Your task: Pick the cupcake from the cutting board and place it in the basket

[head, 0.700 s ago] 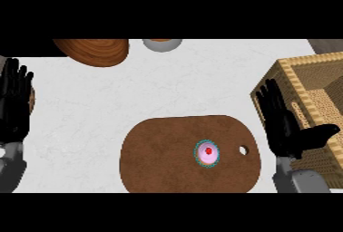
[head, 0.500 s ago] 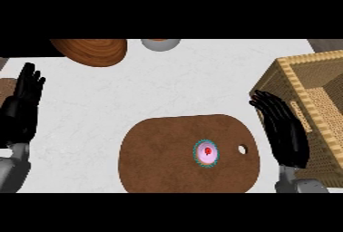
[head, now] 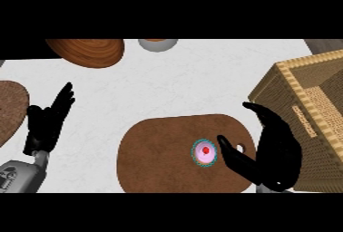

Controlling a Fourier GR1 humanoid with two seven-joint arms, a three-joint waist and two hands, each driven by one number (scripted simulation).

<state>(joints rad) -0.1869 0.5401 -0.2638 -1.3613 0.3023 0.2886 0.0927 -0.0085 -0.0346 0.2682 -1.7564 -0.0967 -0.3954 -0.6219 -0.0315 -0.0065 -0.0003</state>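
A brown oval cutting board lies low in the middle of the frame on the white counter, and the cupcake sits on it toward its right side, seen from above as a pink top with a red dot and a teal wrapper edge. Just right of the cupcake is the board's small handle hole, partly covered by the thumb of the right hand. That hand shows at the lower right of the frame, over the board's right end, its fingers long and only slightly bent, arching toward the upper left, the thumb spread out toward the cupcake; the hand is wide and holds nothing, and the thumb tip lies just beside the cupcake without clearly touching it. Right behind this hand, at the right edge of the frame, stands the woven basket, its tan wall and rim close beside the board. The left hand shows at the left edge, fingers straight and pointing up, resting with nothing in it. At the upper left lies a wooden bowl, beside it at the top a small grey bowl, and at the far left edge part of a brown round mat
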